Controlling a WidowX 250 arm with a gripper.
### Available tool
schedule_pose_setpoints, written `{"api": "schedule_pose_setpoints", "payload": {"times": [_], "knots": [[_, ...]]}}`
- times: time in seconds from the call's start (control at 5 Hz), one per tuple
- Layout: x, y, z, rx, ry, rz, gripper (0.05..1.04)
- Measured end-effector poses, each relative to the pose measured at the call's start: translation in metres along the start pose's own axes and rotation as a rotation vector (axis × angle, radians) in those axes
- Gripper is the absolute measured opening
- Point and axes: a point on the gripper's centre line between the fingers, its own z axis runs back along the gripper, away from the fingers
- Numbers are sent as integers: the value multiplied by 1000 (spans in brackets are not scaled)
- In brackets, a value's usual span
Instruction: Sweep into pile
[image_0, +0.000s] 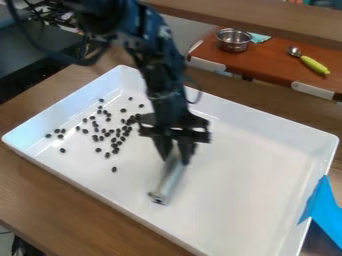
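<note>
We find the tool (175, 157) clamped on a silvery cylinder (171, 178) within the white tray (247, 185). The dark beans (103, 131) lie scattered to the cylinder's upper left in view; its long axis slants lower left, so we judge broadside contact advisable.

Tray (248, 175) mostly open; beans (108, 119) (scattered)

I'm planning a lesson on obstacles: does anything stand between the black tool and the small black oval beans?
Nothing visible does: between the tool, which holds a silver cylinder, and the beans lies only the floor of the rectangular white tray.
</note>
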Motion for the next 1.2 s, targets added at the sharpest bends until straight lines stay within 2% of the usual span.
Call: {"api": "schedule_pose_setpoints", "payload": {"times": [0.2,0.4,0.8,1.0,1.2], "knots": [[14,29,6,27,-27,8,370],[37,43,3,84,-53,35,370],[82,70,-1,246,-127,81,370],[85,88,2,316,-131,121,370],[73,116,9,363,-74,241,370]]}}
